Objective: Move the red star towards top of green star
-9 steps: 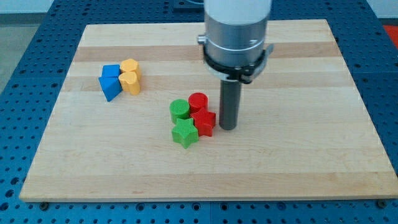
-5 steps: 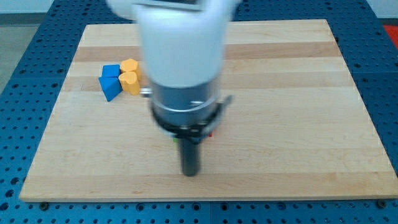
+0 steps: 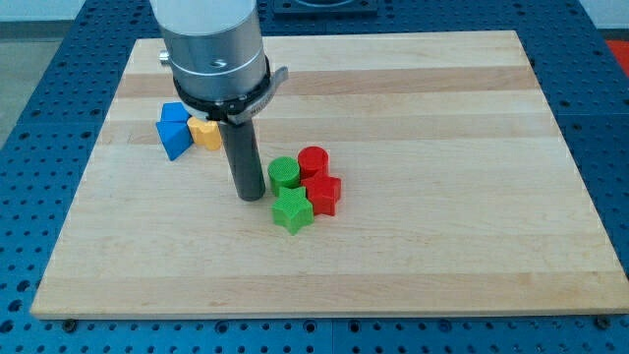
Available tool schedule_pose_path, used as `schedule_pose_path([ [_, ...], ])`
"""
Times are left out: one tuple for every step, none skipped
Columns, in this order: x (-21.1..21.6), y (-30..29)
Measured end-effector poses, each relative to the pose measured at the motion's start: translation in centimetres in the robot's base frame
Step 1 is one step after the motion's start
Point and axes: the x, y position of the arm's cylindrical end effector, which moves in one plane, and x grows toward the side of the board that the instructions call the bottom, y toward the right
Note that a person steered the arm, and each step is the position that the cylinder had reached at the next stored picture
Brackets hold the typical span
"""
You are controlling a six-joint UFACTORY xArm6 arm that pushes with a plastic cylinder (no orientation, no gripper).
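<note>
The red star point(image 3: 324, 193) lies just right of the green star point(image 3: 292, 210), touching it, near the board's middle. A green cylinder point(image 3: 284, 174) and a red cylinder point(image 3: 314, 161) sit directly above them in one tight cluster. My tip point(image 3: 249, 197) rests on the board just left of the green cylinder and up-left of the green star, a small gap away from both.
A blue cube and blue wedge point(image 3: 174, 129) with yellow blocks point(image 3: 205, 133) sit at the upper left, the yellow ones partly hidden behind the arm's body. The wooden board point(image 3: 472, 226) lies on a blue perforated table.
My tip has swung from the right side of the red star, round the bottom of the cluster, to its left side. The blocks have not visibly moved.
</note>
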Motion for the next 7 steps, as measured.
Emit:
schedule_pose_path([
  [0.3, 1.3],
  [0.3, 4.3],
  [-0.4, 4.6],
  [-1.9, 4.6],
  [-1.3, 4.6],
  [-0.5, 4.9],
  [-0.5, 7.0],
])
